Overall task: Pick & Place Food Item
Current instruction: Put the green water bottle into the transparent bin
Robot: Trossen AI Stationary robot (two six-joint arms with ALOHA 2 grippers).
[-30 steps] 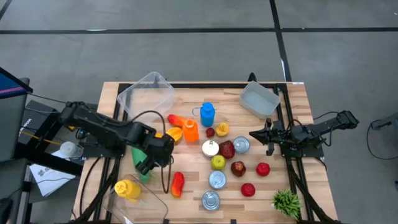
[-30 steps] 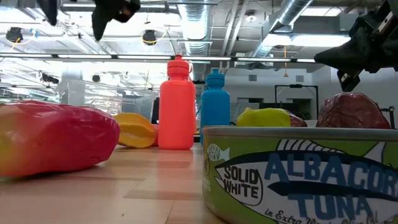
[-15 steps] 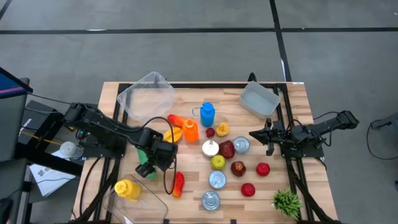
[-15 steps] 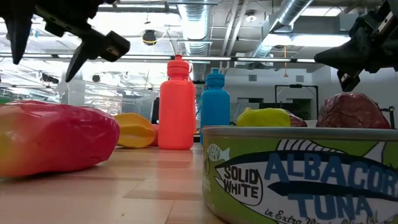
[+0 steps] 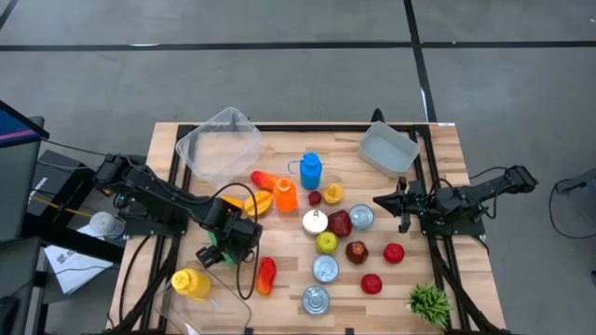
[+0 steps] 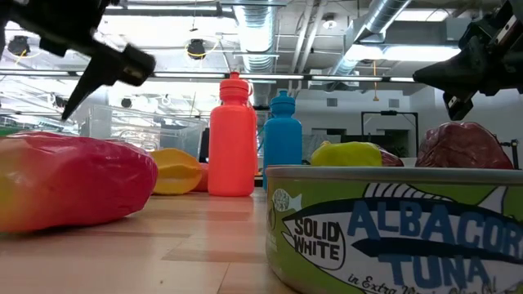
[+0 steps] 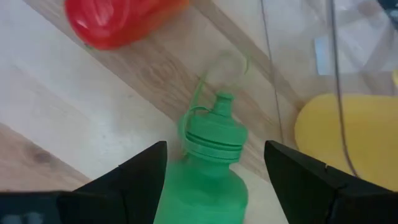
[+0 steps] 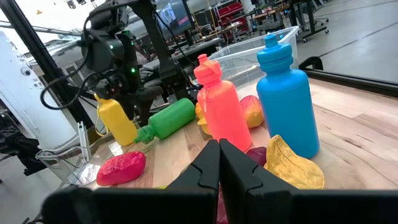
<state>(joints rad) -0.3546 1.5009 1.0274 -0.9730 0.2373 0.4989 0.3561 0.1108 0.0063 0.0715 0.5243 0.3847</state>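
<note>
A green squeeze bottle (image 7: 205, 180) lies on its side on the wooden table (image 5: 438, 140), near the left side; it also shows in the right wrist view (image 8: 169, 118). My left gripper (image 7: 214, 149) hangs over it pointing steeply down, open, one finger on each side of the bottle's cap end (image 7: 214, 134), with a gap on both sides. In the high view the left gripper (image 5: 231, 247) covers most of the bottle (image 5: 207, 254). My right gripper (image 5: 391, 201) waits at the table's right, level and shut (image 8: 219, 163).
A red pepper-like piece (image 5: 265, 275) and a yellow bottle (image 5: 190, 282) on a clear lid lie close by. An orange bottle (image 5: 285, 195), a blue bottle (image 5: 310, 170), cans, apples and other food crowd the middle. Clear tubs (image 5: 219, 140) (image 5: 388, 149) stand at the back.
My left gripper has come down toward the green bottle, shifting a little toward the table's near edge, and its wrist has turned. The bottle and the other things have stayed where they were.
</note>
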